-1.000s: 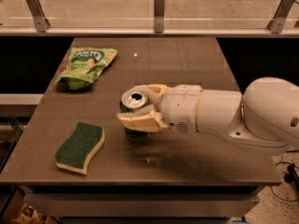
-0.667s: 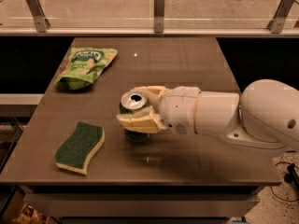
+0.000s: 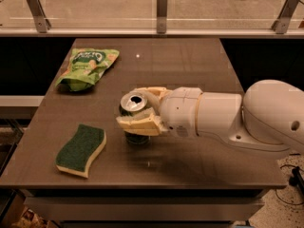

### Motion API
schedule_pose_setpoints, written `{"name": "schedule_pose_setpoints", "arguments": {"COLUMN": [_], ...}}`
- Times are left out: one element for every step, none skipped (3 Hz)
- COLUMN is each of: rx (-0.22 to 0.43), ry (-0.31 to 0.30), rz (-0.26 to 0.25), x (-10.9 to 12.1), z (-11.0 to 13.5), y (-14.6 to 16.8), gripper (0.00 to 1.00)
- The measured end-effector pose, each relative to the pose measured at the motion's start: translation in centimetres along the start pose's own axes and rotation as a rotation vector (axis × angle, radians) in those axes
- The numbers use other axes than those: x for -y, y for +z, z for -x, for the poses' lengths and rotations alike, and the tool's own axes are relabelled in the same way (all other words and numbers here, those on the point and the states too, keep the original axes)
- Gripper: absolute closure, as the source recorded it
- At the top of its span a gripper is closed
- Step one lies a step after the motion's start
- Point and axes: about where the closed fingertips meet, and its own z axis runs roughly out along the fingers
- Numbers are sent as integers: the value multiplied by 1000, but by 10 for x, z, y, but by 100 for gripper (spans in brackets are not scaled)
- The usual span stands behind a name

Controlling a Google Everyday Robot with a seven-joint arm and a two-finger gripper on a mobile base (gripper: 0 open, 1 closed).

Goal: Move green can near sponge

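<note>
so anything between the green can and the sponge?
Nothing visible. Only table lies between the green can, by the gripper at mid-table, and the sponge at front left. The snack bag sits back left, off that path.

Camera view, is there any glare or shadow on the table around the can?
Camera view: warm, dim amber light; one small glare dot on the table behind the green can, whose silver top shines; the gripper, opening by the can at mid-table, sits over a soft dark shadow at the can's base.
</note>
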Motion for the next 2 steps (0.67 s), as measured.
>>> {"name": "schedule_pose_setpoints", "arguments": {"rx": [-2,-3], "ry": [-5,-10], "rz": [2,4], "x": [-2,-4], "z": [2,4], "y": [1,2], "gripper": [35,13]}}
